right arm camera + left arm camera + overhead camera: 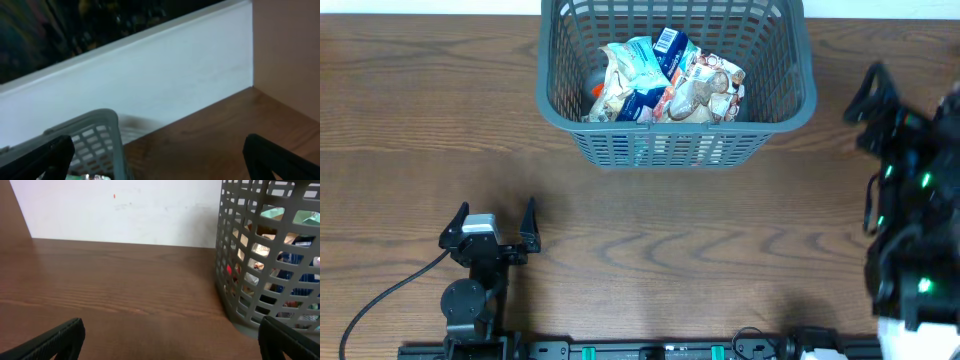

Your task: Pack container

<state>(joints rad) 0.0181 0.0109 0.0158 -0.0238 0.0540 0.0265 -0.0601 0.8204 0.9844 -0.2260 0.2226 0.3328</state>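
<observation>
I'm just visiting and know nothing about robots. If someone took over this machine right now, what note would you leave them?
Left hand: open, empty, over the near side of the table.
Right hand: open, empty, off to the right of the container.
Container: at the far edge, several snack packets inside.
Done: those packets are packed.
Left: no loose packet shows on the table, so packing looks finished; check beyond the views.
</observation>
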